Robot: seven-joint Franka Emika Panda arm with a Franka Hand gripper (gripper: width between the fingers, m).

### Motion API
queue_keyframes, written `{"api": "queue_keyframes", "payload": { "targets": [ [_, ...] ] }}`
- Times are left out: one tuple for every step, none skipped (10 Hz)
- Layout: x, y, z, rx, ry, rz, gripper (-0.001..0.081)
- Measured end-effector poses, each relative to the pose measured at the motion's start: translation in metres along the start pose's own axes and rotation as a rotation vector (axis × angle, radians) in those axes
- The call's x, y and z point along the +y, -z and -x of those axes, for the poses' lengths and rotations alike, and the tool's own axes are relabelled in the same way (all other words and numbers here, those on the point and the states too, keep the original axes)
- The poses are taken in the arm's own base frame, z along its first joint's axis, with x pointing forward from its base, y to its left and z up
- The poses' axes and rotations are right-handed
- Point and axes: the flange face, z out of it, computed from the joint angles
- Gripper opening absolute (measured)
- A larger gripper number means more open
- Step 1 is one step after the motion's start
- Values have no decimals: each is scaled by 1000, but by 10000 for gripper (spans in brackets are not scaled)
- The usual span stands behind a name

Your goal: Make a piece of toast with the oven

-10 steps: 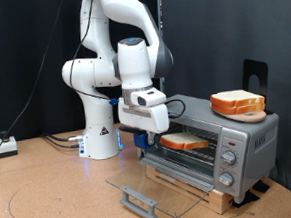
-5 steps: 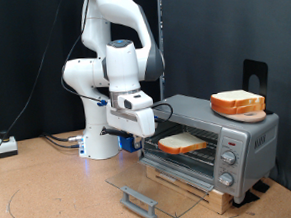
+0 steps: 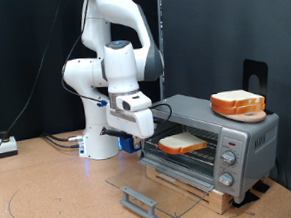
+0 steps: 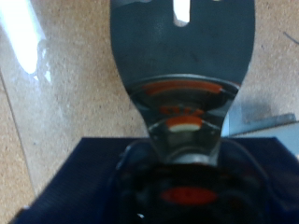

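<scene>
The oven (image 3: 244,140) stands at the exterior view's right with its glass door (image 3: 156,184) folded down flat. The piece of toast (image 3: 183,142) lies flat on the wire rack inside the opening. My gripper (image 3: 136,122) hangs to the left of the oven mouth, apart from the toast, above the far end of the open door. In the wrist view a grey metal spatula blade (image 4: 182,65) with a slot reaches out from the hand. Its shiny face mirrors something orange. My fingers do not show apart from it.
A pile of similar bread slices (image 3: 237,104) sits on top of the oven. The door's light grey bar handle (image 3: 139,203) sticks out low over the wooden table (image 3: 51,196). Cables and a small box (image 3: 6,147) lie at the exterior view's left.
My gripper has drawn back to the exterior view's left, away from the oven mouth. The toast has stayed on the rack. Nothing has moved in the last half second.
</scene>
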Motion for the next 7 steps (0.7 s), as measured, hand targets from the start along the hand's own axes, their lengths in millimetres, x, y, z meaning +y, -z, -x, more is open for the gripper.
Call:
{"api": "queue_keyframes", "payload": {
  "targets": [
    [-3,1,-4,9,0,-7,395],
    [-7,2,-9,15,5,-12,395],
    [-10,3,-14,18,9,-17,395],
    [-14,4,-18,18,12,-20,395],
    [-17,4,-22,14,11,-21,395],
    [-20,3,-26,10,6,-21,395],
    [-23,2,-29,5,3,-22,395]
  ]
}}
